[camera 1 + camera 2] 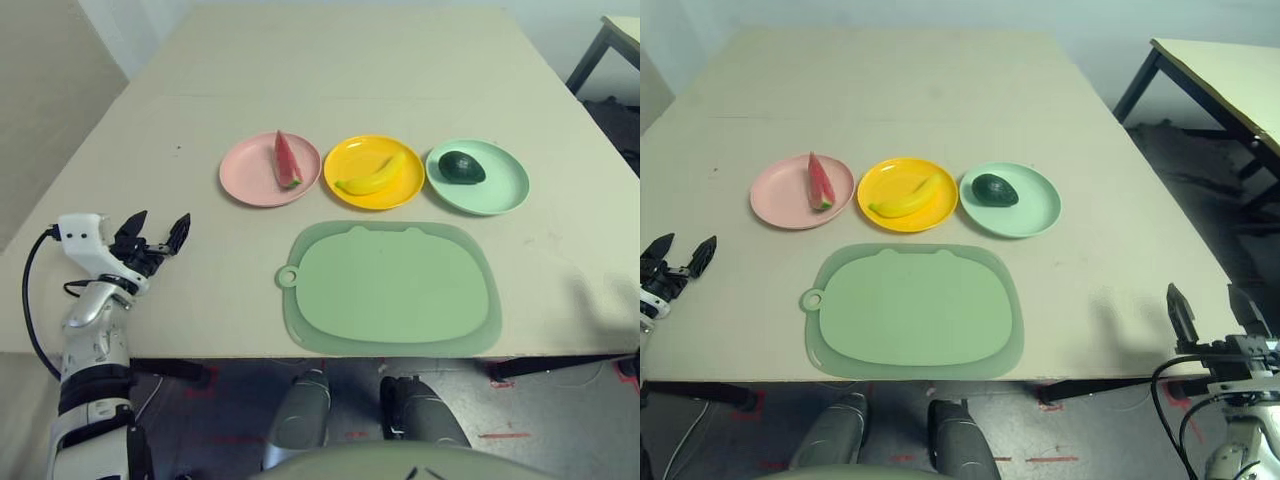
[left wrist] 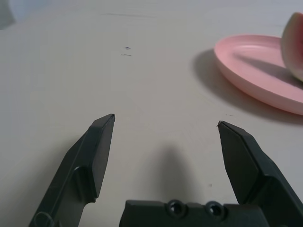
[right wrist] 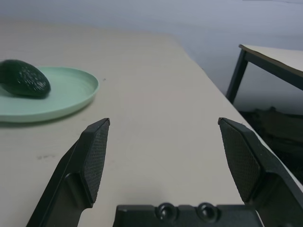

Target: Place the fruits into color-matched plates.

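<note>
Beige table (image 1: 400, 60), carried pink plate (image 1: 250, 170), yellow plate (image 1: 374, 150) and mint plate (image 1: 500, 190) in a left-to-right row, sage-green cutting board (image 1: 392, 288) lay nearer.

- Large beige table (image 1: 400, 80), matte top, faint seam running across the far part, a few small dark specks near the left side.
- Sage-green cutting board (image 1: 392, 288), rounded rectangle, lying flat near the front edge, centred; raised rim all round, small ring tab (image 1: 287, 276) sticking out at its left side.
- Second table (image 1: 1225, 75) off to the right, pale top, dark metal legs, standing well apart.
- Grey floor (image 1: 1090, 430) below the front edge, marked with red tape lines.
- Black cable (image 1: 30, 310) looping at the left edge.
</note>
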### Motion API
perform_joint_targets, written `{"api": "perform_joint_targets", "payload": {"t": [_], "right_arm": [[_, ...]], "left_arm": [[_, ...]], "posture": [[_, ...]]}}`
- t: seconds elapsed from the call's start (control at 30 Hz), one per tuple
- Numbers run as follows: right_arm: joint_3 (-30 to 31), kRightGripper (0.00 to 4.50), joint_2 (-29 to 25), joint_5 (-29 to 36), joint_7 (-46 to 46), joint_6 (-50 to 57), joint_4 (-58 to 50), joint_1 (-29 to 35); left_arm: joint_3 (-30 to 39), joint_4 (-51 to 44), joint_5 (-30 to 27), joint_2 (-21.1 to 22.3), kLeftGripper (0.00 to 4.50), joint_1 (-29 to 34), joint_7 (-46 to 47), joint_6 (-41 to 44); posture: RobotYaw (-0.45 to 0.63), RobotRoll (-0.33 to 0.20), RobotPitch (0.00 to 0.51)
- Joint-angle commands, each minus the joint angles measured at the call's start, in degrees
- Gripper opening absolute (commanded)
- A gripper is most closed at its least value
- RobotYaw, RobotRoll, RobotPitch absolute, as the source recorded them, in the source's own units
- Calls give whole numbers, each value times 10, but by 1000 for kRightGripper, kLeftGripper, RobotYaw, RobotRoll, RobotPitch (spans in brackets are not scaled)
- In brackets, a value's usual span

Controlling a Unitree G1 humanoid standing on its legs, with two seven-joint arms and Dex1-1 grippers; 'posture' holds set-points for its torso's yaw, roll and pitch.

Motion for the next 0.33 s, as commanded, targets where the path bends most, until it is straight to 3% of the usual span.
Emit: {"api": "perform_joint_targets", "payload": {"t": [0.03,0.33], "right_arm": [[3,4500,4,4,-6,9,-1,4],[-2,4500,1,7,-28,19,-6,2]], "left_arm": [[-3,-7,4,6,4441,-10,-2,-8],[-50,20,25,-15,4441,-88,-5,-14]], "posture": [[280,0,174],[284,0,162]]}}
